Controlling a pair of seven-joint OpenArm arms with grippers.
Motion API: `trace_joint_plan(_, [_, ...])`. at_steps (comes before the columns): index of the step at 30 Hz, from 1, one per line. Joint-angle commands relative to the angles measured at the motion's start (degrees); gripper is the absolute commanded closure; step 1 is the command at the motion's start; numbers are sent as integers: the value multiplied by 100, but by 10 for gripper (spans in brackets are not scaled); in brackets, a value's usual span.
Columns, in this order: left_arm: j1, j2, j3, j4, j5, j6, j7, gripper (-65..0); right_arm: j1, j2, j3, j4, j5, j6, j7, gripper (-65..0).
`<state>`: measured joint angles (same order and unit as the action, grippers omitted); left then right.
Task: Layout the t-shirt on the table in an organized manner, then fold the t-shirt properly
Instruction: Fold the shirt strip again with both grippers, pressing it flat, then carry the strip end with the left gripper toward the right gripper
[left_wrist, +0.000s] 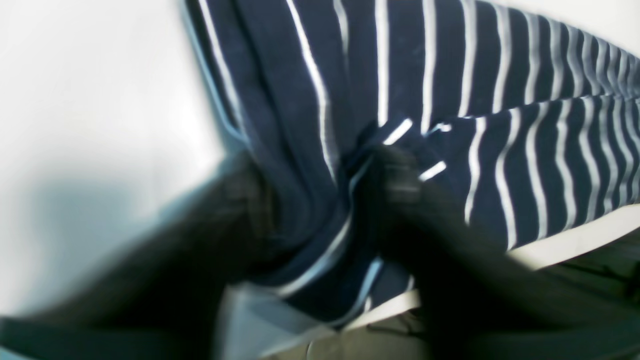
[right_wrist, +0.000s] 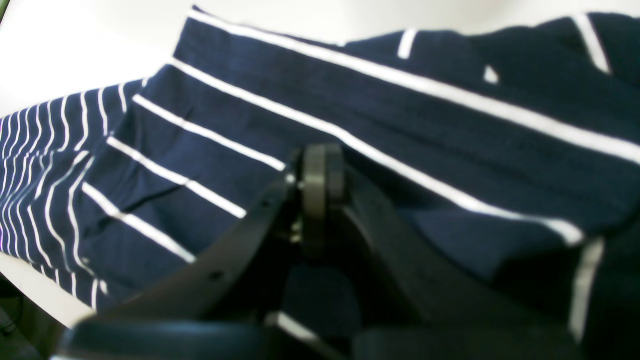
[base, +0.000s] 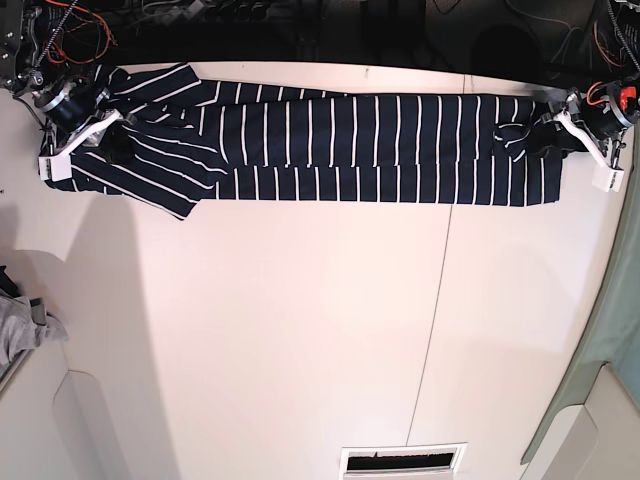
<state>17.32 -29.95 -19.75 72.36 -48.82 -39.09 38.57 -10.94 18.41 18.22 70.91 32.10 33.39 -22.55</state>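
The navy white-striped t-shirt (base: 350, 150) lies stretched in a long band along the far edge of the white table (base: 300, 330). My left gripper (base: 548, 135) is at the band's right end. In the blurred left wrist view its black fingers (left_wrist: 400, 175) sit on both sides of a bunched fold of the t-shirt (left_wrist: 500, 75), closing on it. My right gripper (base: 112, 138) is at the band's left end by the sleeve. The right wrist view shows its tips (right_wrist: 320, 170) pressed together on the t-shirt (right_wrist: 400, 140), with cloth draped around them.
A plain grey cloth (base: 25, 330) hangs at the table's left edge. A thin dark seam (base: 432, 300) runs front to back right of centre. A slotted opening (base: 400, 460) sits at the near edge. Cables and arm bases (base: 60, 30) crowd the far corners.
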Motion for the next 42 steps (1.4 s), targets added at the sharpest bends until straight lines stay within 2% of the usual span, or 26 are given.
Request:
trace_joint_plan(1, [-17, -116, -31, 66, -157, -91, -61, -65, -4, 79, -2, 11, -103, -57, -125, 0])
trace_joint_plan(2, [-17, -116, -31, 68, -186, -91, -61, 0, -4, 79, -2, 11, -103, -57, -125, 0])
trace_joint_plan(10, [-33, -151, -160, 544, -199, -91, 0, 0, -7, 79, -2, 11, -103, -57, -151, 0])
trace_joint_plan(13, [-13, -146, -170, 1119, -256, -91, 450, 0, -4, 79, -2, 11, -101, -57, -146, 0])
trace_joint_plan(17, [17, -96, -168, 2140, -1093, -91, 1220, 0, -2, 79, -2, 11, -105, -59, -144, 0])
trace_joint_plan(21, [9, 278, -11, 3036, -1185, -91, 1268, 0, -2, 79, -2, 11, -127, -59, -144, 0])
trace_joint_plan(25, [-2, 684, 636, 3434, -1003, -91, 1268, 0, 33, 79, -2, 11, -129, -61, -146, 0])
trace_joint_plan(27, [-2, 918, 1075, 3445, -765, -91, 1161, 0, 48, 79, -2, 11, -129, -61, -146, 0])
trace_joint_plan(31, [-31, 1386, 1867, 3432, 195, -91, 686, 0, 92, 79, -2, 11, -127, -59, -146, 0])
trace_joint_plan(35, [-48, 1847, 2251, 3248, 671, -91, 557, 0, 92, 79, -2, 11, -127, -61, -146, 0])
trace_joint_plan(36, [-50, 1910, 2310, 3200, 704, -91, 540, -24, 92, 79, -2, 11, -129, -61, -146, 0])
trace_joint_plan(40, [-92, 2170, 2402, 3023, 798, -91, 407, -279, 92, 79, -2, 11, -125, -61, -146, 0])
trace_joint_plan(42, [-173, 2317, 2402, 2889, 796, -91, 407, -341, 92, 79, -2, 11, -122, -61, -146, 0])
